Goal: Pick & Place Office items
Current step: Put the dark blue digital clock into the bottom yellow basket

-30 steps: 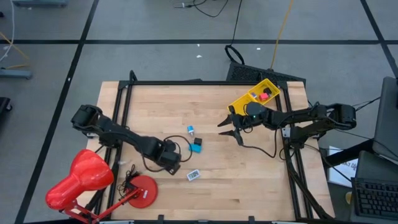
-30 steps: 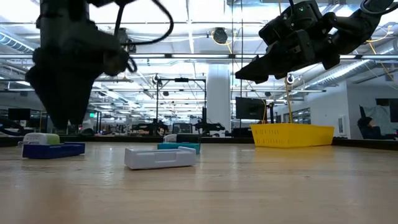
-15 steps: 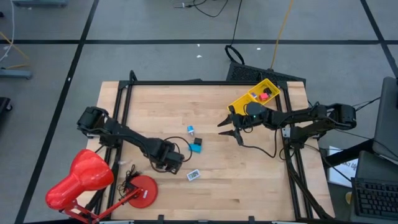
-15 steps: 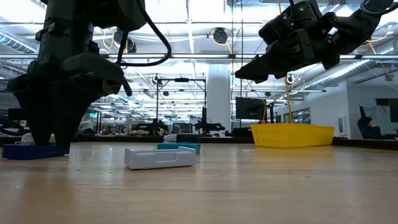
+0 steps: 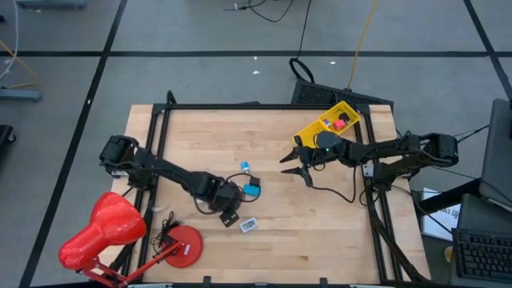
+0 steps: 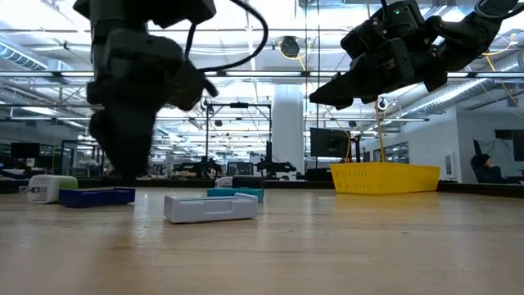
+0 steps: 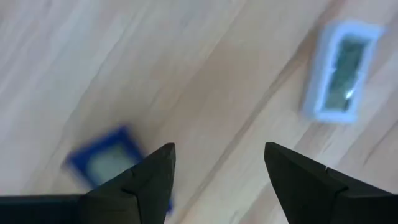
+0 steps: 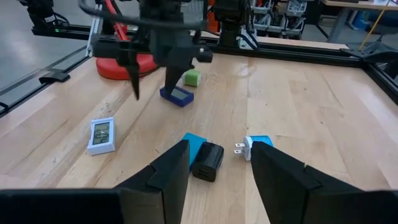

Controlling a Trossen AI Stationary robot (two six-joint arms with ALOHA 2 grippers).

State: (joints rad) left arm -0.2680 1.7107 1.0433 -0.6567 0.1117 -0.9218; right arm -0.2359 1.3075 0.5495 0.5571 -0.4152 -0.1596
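2 dark jointed arms (image 5: 168, 174) – black cables.

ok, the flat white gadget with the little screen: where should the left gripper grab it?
Probably across its two long sides, coming straight down from above. The white gadget lies flat, screen up, a low slab with bare table all round it, so a side approach finds little to hold. The left gripper hovers open beside it.

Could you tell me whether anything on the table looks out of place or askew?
Nothing looks damaged or spilled. The small items lie loose mid-table: a white piece, a blue piece, a black-and-blue one. The yellow tray sits skewed at the far corner, holding a pink piece.
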